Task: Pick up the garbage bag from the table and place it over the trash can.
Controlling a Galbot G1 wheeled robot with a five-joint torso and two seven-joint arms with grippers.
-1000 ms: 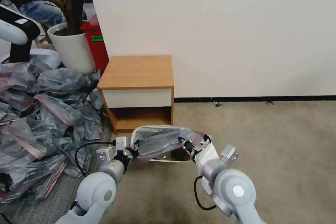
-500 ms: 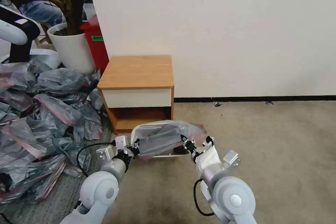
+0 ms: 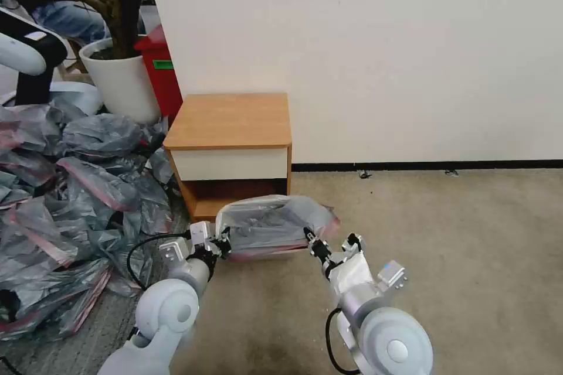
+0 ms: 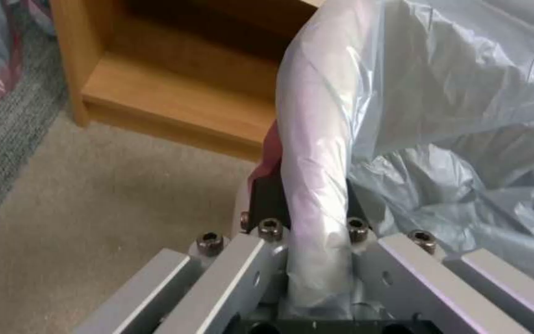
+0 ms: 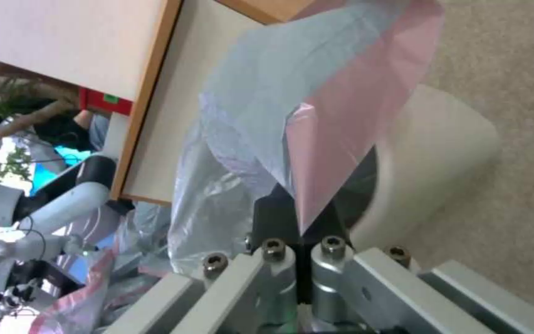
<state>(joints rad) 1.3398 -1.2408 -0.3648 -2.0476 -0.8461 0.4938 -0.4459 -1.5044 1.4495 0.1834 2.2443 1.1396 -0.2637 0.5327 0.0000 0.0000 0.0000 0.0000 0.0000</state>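
We see both arms reaching forward and down from the lower edge of the head view, elbows low, wrists angled toward each other over the carpet in front of the small orange-brown wooden desk (image 3: pixel 230 119) with its white drawer front and lower shelf.

The left gripper (image 3: pixel 223 244) sits at the left end of the thin see-through grey plastic garbage bag (image 3: pixel 267 225) with a pink-red band along its mouth. In the left wrist view its fingers (image 4: pixel 267 204) are clamped on a bunched fold of the bag (image 4: pixel 316 153), which runs straight up out of the gripper (image 4: pixel 307 208).

The right gripper (image 3: pixel 310 241) holds the bag's right end. In the right wrist view its two dark fingers (image 5: pixel 273 215) are pressed together on the pink band of the bag (image 5: pixel 341 116), the gripper (image 5: pixel 298 222) just beside the wall of the small cream-beige rectangular plastic trash can (image 5: pixel 440 153).

The bag is stretched between the two grippers and draped over the can, which stands on the floor directly before the desk's open shelf; only a pale strip of the can (image 3: pixel 275 254) shows under the bag's lower edge in the head view.

To the left lies a large heap of grey bags (image 3: pixel 70 199), close to the left arm. To the right the beige carpet (image 3: pixel 457 246) is open up to the white wall (image 3: pixel 381 53).
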